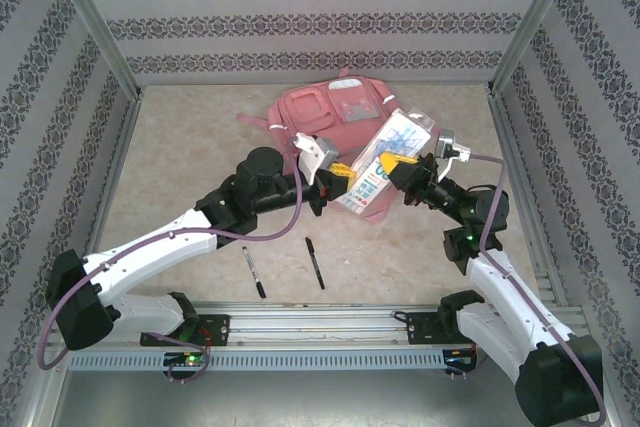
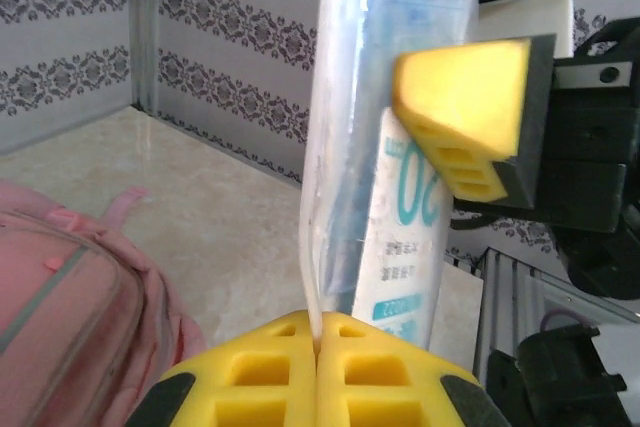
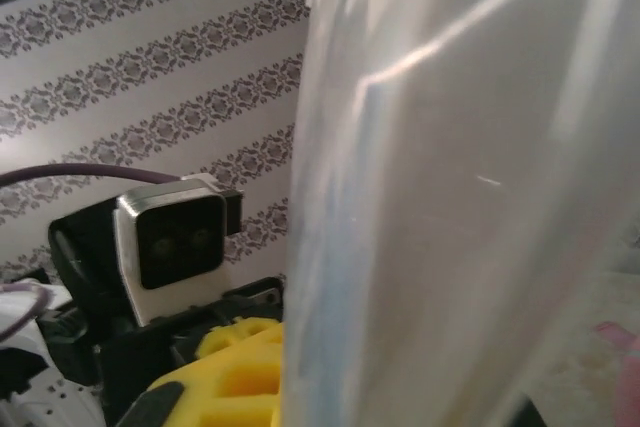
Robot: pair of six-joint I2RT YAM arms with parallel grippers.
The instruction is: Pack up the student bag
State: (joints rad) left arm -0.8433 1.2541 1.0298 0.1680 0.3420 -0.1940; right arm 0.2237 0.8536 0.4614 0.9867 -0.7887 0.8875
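Observation:
The pink student bag (image 1: 320, 112) lies flat at the back middle of the table, and its side shows low left in the left wrist view (image 2: 70, 297). A clear plastic packet (image 1: 385, 162) with a white and blue printed sheet inside hangs tilted over the bag's right front corner. My left gripper (image 1: 340, 172) is shut on the packet's thin lower edge (image 2: 320, 347). My right gripper (image 1: 397, 162) is shut on the packet's right side; one of its yellow fingers (image 2: 465, 107) presses against it. The packet (image 3: 460, 197) hides most of the right wrist view.
Two black pens (image 1: 254, 272) (image 1: 315, 262) lie on the table in front of the arms. Patterned walls (image 1: 300, 22) close in the back and both sides. A metal rail (image 1: 320, 322) runs along the near edge.

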